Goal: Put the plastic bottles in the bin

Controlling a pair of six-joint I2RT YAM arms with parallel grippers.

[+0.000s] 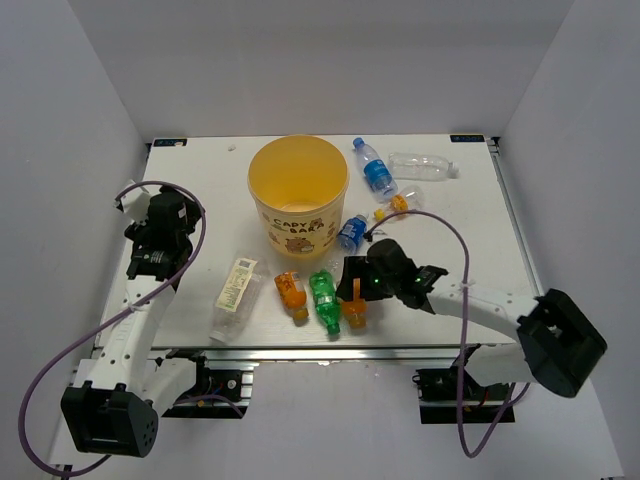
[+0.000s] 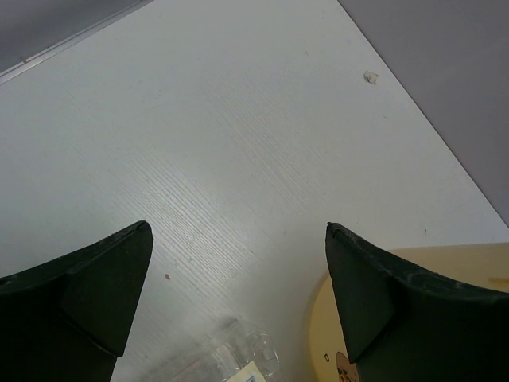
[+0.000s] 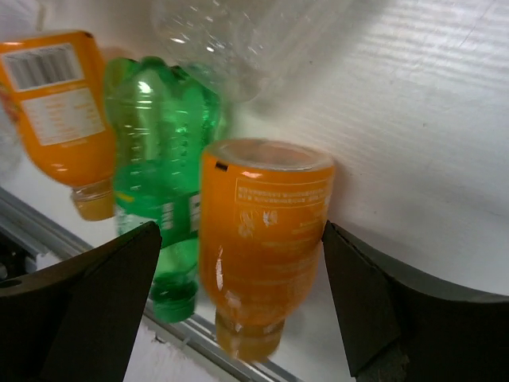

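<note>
Nearest, along the near edge of the bench (image 1: 190, 170), lie a pale-label bottle (image 1: 235, 297), an orange bottle (image 1: 291, 292), a green bottle (image 1: 323, 300) and a second orange bottle (image 3: 262, 231), this last between the spread fingers of the right end effector (image 3: 238, 239). Farther back, the left end effector (image 2: 238, 231) hangs at the left, fingers wide apart, over bare bench. The bin (image 1: 295, 232) stands upright mid-bench. Right of it lie a near blue-label bottle (image 1: 352, 232), a far blue-label bottle (image 1: 377, 172), a yellow-capped bottle (image 1: 400, 203) and a plain clear bottle (image 1: 425, 166).
</note>
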